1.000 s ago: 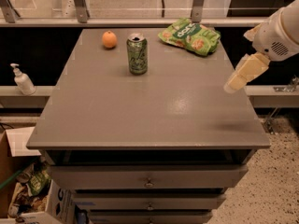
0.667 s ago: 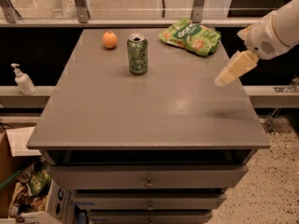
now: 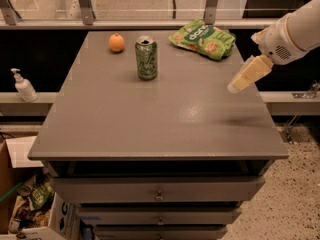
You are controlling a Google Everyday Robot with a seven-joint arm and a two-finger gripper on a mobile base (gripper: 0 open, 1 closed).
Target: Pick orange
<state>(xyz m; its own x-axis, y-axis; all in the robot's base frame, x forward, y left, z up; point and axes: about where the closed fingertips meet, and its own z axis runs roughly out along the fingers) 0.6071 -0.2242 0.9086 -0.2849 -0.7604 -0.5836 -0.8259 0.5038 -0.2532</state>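
Since a second ago, the gripper [image 3: 240,84] has slid a little leftward, and it now hangs above the right edge of the surface [image 3: 150,119], well apart from everything on it; whether it is wide or narrow cannot be told. The grey surface tops a stack of drawers [image 3: 159,189]. The white arm [image 3: 295,31] reaches in from the upper right. A green snack bag [image 3: 202,38] lies at the far right corner, and a green soda can [image 3: 146,58] stands upright left of it. The orange [image 3: 116,42] sits near the far left edge, just beyond the can and apart from it
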